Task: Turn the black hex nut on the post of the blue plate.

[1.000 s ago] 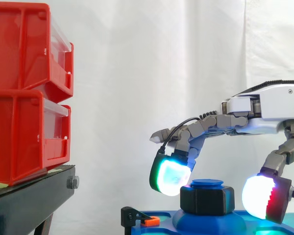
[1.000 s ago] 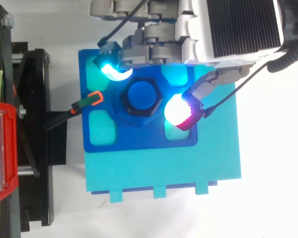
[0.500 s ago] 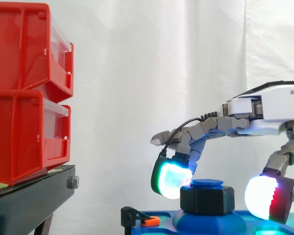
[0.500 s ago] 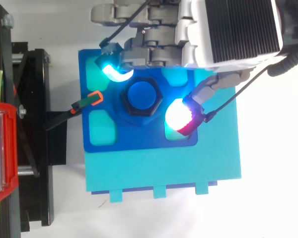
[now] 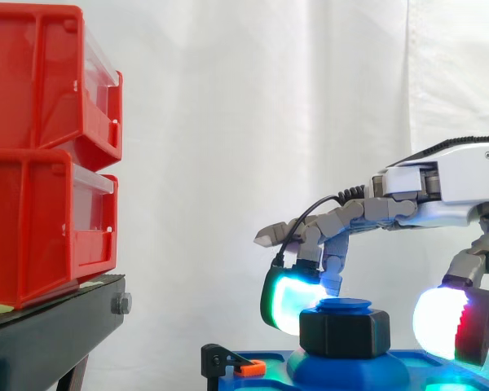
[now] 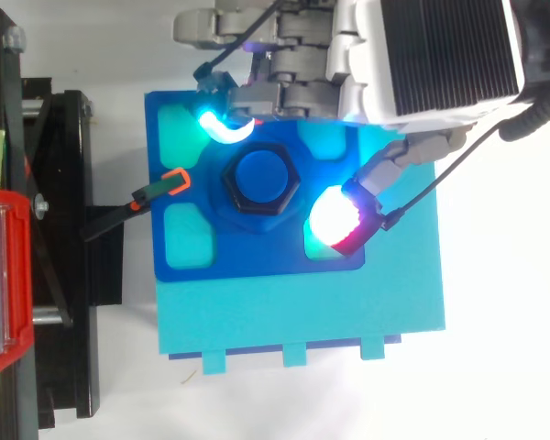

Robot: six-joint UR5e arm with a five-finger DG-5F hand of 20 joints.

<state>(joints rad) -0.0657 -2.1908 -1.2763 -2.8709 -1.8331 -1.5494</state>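
Note:
The black hex nut [image 6: 260,181] sits on the blue post [image 5: 344,306] in the middle of the blue plate [image 6: 257,261]. My hand [image 6: 422,55] reaches over the plate's far side, coming in from the right in the side view [image 5: 440,183]. A cyan-glowing fingertip [image 6: 222,128] hangs just off the nut's far-left corner. The thumb's white-and-red pad [image 6: 341,215] hovers to the nut's right, a clear gap from it. The fingers straddle the nut without gripping it, and the hand is open.
Two stacked red bins [image 5: 41,155] rest on a black stand [image 5: 49,330] at the left. A black clip with an orange tip [image 6: 165,186] touches the plate's left edge. The plate lies on a larger cyan base [image 6: 302,316].
The thumb pad has drifted away from the nut, toward the plate's near-right. The cyan fingertip has shifted slightly right and lower behind the nut. The nut looks unmoved.

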